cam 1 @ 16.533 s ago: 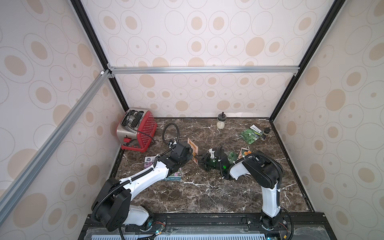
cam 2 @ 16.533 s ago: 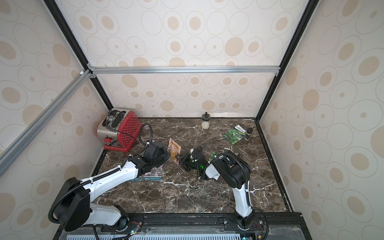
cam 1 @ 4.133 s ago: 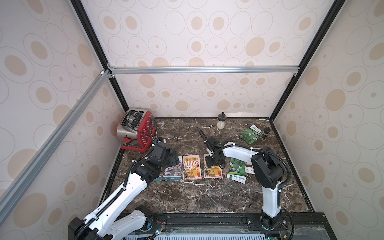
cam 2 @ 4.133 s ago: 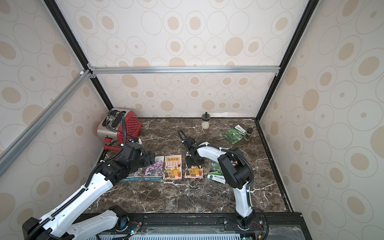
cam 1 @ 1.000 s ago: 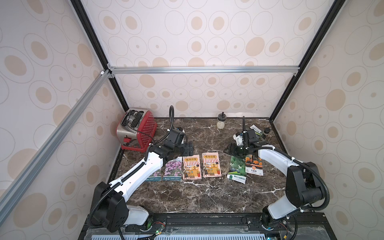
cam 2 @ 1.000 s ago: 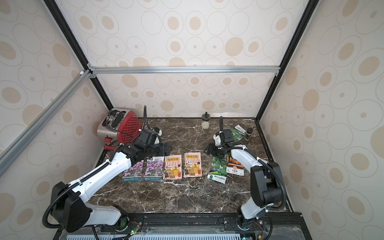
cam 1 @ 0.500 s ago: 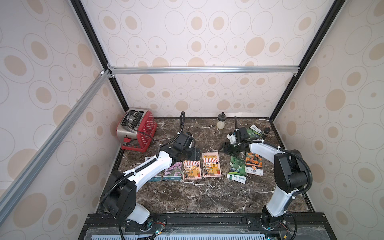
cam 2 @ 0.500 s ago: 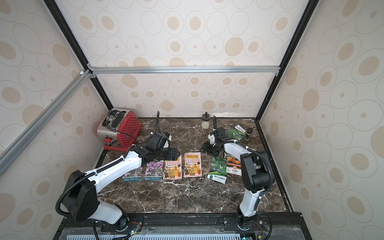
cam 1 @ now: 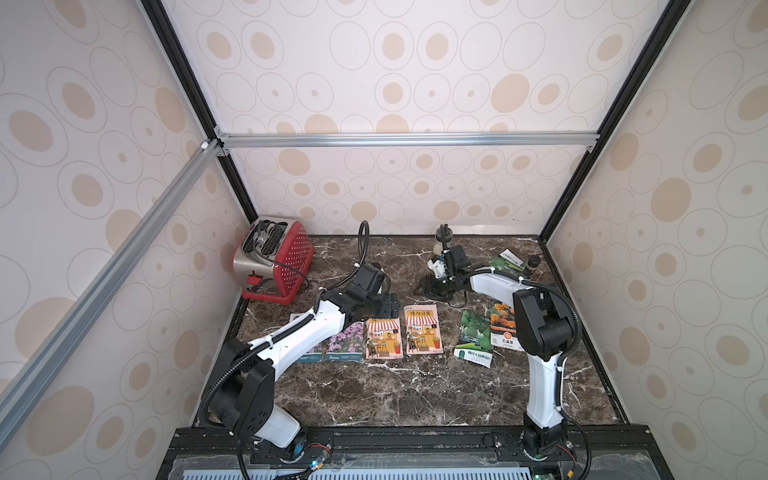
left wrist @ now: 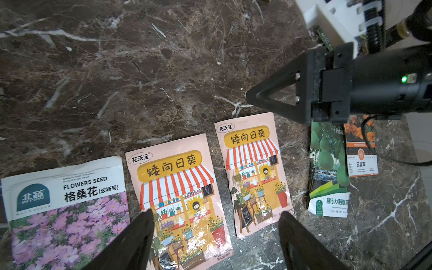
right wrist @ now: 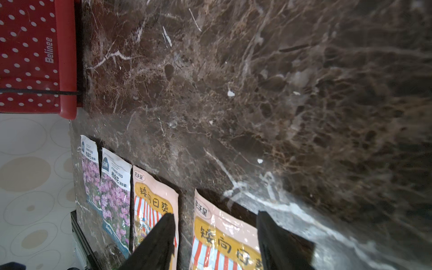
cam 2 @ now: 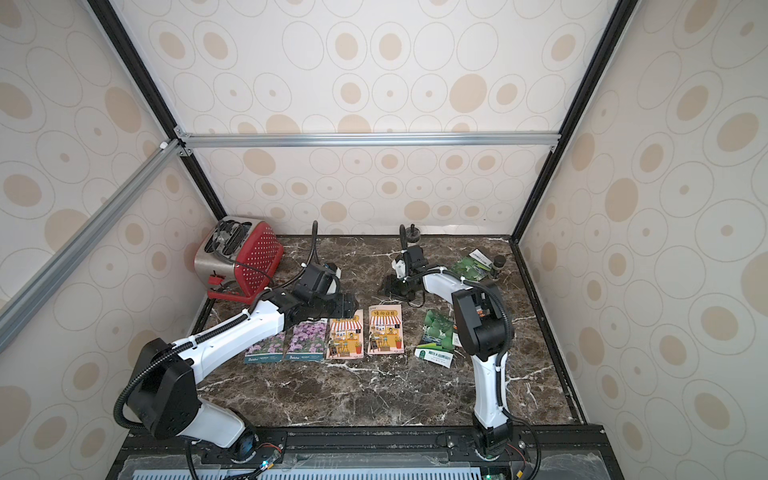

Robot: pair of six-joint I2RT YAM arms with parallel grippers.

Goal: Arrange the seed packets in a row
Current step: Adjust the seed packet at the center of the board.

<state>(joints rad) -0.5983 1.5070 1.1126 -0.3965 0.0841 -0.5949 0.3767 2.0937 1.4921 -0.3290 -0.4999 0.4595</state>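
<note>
Six seed packets lie side by side on the marble: two purple-flower ones (cam 1: pixel 345 343) (cam 2: pixel 266 349), two pink-orange shopfront ones (cam 1: pixel 383 337) (cam 1: pixel 423 329), a green vegetable one (cam 1: pixel 476 336) and an orange marigold one (cam 1: pixel 503 326). Another green packet (cam 1: pixel 505 262) lies at the back right. My left gripper (cam 1: pixel 386 305) hovers open just behind the shopfront packets (left wrist: pixel 177 194) and holds nothing (left wrist: pixel 216 214). My right gripper (cam 1: pixel 424 286) is open and empty, low over bare marble behind the right shopfront packet (right wrist: pixel 224 238), pointing left (right wrist: pixel 215 214).
A red toaster (cam 1: pixel 272 259) with its cord stands at the back left. A small bottle (cam 1: pixel 442 241) is by the back wall and a dark jar (cam 1: pixel 533 262) sits in the back right corner. Patterned walls close in three sides.
My right gripper has swung left from the back right toward the middle, and its jaws have narrowed slightly. My left gripper has edged right behind the row. The packets lie where they were.
</note>
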